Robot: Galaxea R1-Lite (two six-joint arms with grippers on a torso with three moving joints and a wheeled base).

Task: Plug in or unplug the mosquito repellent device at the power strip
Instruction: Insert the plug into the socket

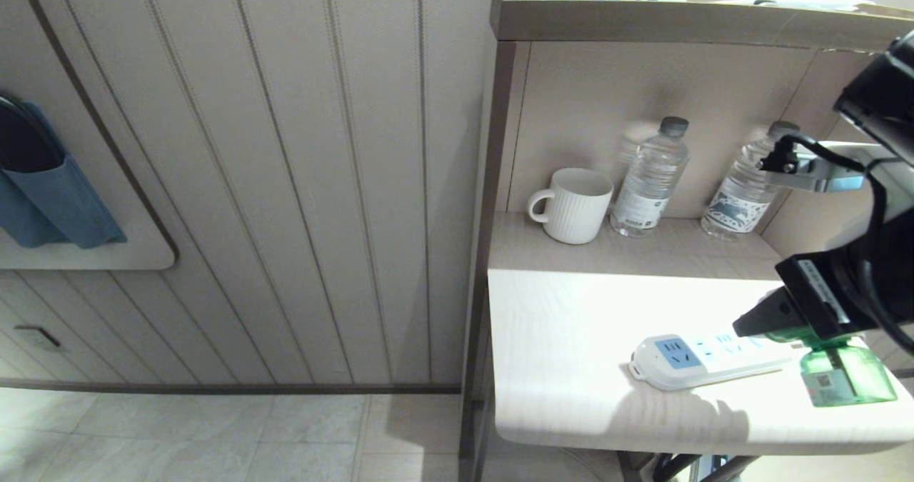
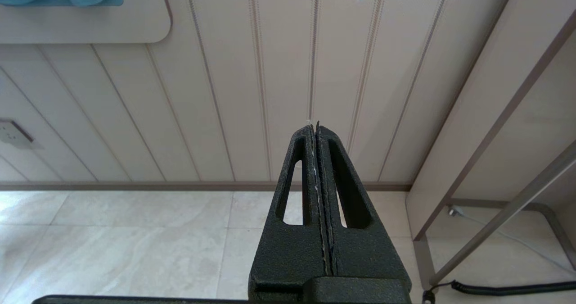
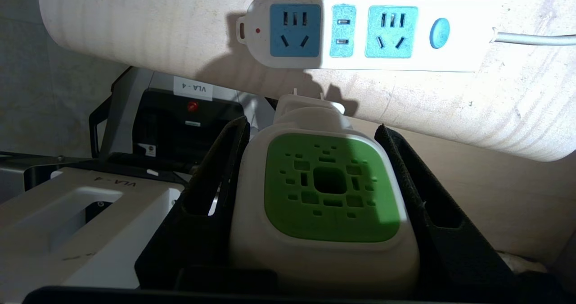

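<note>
The white power strip (image 1: 703,357) (image 3: 373,29) lies flat near the front right of the pale table (image 1: 571,325), and both of its light-blue sockets are empty. My right gripper (image 1: 767,321) (image 3: 312,123) is shut on the mosquito repellent device (image 3: 330,191). One black finger presses each side of its white head, around the green vented top. Its translucent green bottle (image 1: 846,375) hangs just right of the strip. The plug prongs point toward the strip and stand apart from it. My left gripper (image 2: 317,126) is shut and empty, parked low facing the wall, out of the head view.
A white ribbed mug (image 1: 575,205) and two clear water bottles (image 1: 651,178) (image 1: 746,189) stand on the shelf behind the table. The strip's white cord (image 3: 535,38) runs off one end. My base (image 3: 90,214) sits below the table's front edge.
</note>
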